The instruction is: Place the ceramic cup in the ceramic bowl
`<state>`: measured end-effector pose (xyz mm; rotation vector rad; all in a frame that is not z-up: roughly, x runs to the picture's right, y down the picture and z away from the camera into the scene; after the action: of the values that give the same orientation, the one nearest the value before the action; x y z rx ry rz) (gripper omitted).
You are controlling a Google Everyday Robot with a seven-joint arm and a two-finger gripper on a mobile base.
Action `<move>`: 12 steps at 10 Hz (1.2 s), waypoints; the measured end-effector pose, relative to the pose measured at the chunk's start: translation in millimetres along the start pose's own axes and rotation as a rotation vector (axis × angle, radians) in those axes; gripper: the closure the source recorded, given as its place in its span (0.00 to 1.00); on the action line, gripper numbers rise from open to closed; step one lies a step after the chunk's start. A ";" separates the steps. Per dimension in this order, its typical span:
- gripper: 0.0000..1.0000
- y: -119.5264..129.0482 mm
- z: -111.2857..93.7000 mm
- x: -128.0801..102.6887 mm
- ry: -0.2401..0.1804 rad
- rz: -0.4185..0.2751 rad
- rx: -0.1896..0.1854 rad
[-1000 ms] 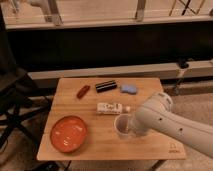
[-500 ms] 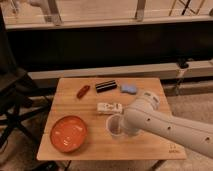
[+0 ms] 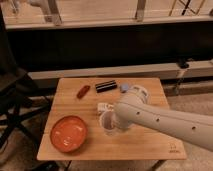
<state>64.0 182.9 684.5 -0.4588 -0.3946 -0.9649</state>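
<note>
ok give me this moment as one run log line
gripper at ceramic cup | cup right of ceramic bowl, apart from it | not yet in bowl | cup lifted or resting: cannot tell

Tabletop (image 3: 150, 142): light wood, matt, with faint grain lines running along its length.

Ceramic bowl (image 3: 69, 132): glazed ceramic, red-orange inside with a soft sheen; the rim is darker.

Ceramic cup (image 3: 106, 121), just right of the bowl: smooth white ceramic outside, brownish inside.

Arm (image 3: 165, 120), right of the bowl: smooth off-white shell, plastic in look, satin finish, with small dark recessed dots.

Claw (image 3: 114, 127), at the cup just right of the bowl: mostly hidden behind the arm shell; finish cannot be told.

Black packet (image 3: 106, 86), beyond the bowl: dark, with a slight gloss.

Red item (image 3: 83, 91), beyond the bowl: smooth, slightly shiny.
</note>
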 end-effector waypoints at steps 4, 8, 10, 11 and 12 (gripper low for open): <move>1.00 -18.3 3.9 0.7 -0.013 -0.012 -0.011; 1.00 -36.0 8.7 8.6 -0.017 -0.014 -0.017; 1.00 -40.2 8.8 17.6 -0.016 -0.007 -0.017; 1.00 -40.1 8.3 22.5 -0.015 -0.003 -0.015; 1.00 -39.3 8.2 26.0 -0.015 -0.001 -0.016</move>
<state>43.0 150.2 712.3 -0.4805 -0.4011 -0.9662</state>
